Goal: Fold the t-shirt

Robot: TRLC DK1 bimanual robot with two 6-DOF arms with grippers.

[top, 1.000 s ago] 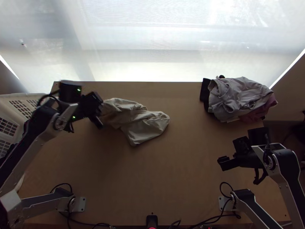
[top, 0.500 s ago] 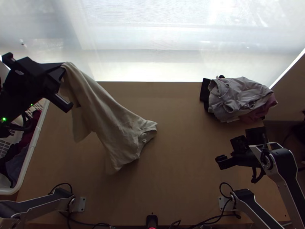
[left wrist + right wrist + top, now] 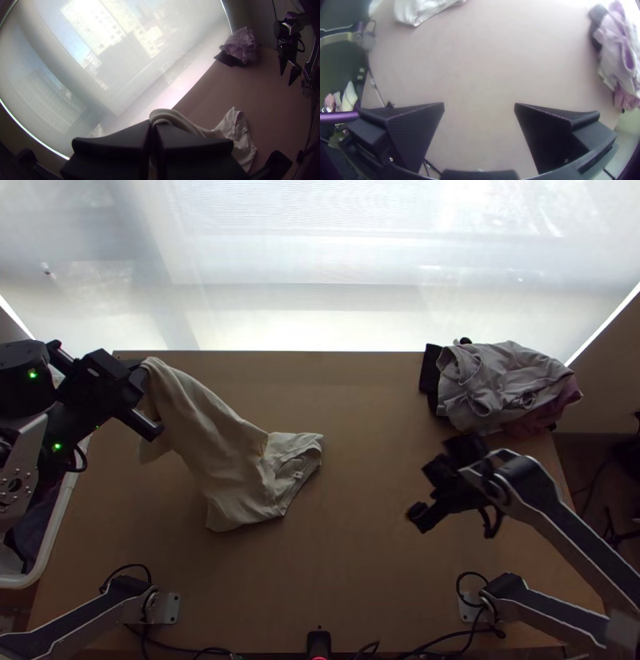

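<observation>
Left end effector [image 3: 144,372] clenched on one end of cream t-shirt [image 3: 216,444], which hung loosely folded, its neck part resting on surface [image 3: 360,580]. Right end effector [image 3: 426,490], spread wide, grasped nothing, between t-shirt and clothes pile [image 3: 504,384].

The left gripper [image 3: 142,374] is lifting one end of the bunched pale t-shirt [image 3: 224,456] towards the table's [image 3: 360,580] far left corner; the right gripper [image 3: 424,494] is moving inward from the right edge.
</observation>
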